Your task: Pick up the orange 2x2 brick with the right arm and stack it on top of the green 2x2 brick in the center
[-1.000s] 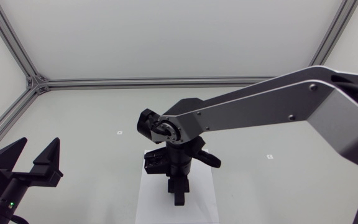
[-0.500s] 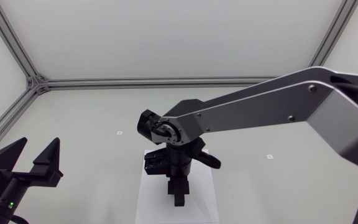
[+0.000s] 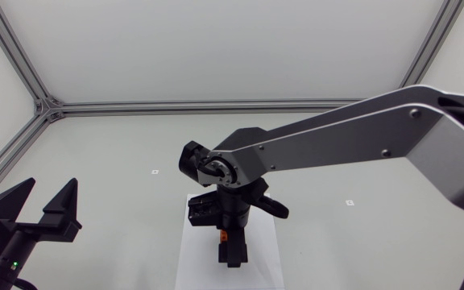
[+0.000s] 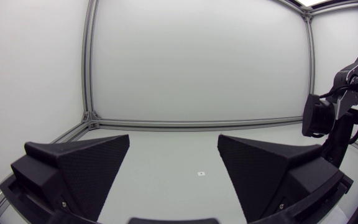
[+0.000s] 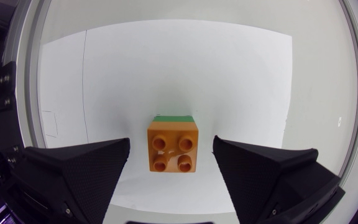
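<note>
Orange 2x2 plastic brick (image 5: 173, 147): atop green 2x2 plastic brick (image 5: 174, 117).
My right pincer (image 5: 171, 142): wide open, empty, straddling both.
Risk: if I lift askew, a finger could unseat the stack.

Sheet (image 3: 193, 262) lay flat on table (image 3: 119, 145), midway across, toward the near edge. On sheet: two bricks stacked, top brick (image 5: 173, 147) seated on bottom brick (image 5: 173, 117), with only the lower one's far edge showing. Right gripper (image 5: 171, 142) hung above sheet, over the stack. Top brick sat between its fingers with a gap on each side. Right arm (image 3: 337, 137) came in from right of sheet. Left gripper (image 3: 47, 203) sat well left of sheet, fingers spread. Small mark (image 3: 155, 171) lay on table left of sheet, second mark (image 3: 349, 202) right of it.
</note>
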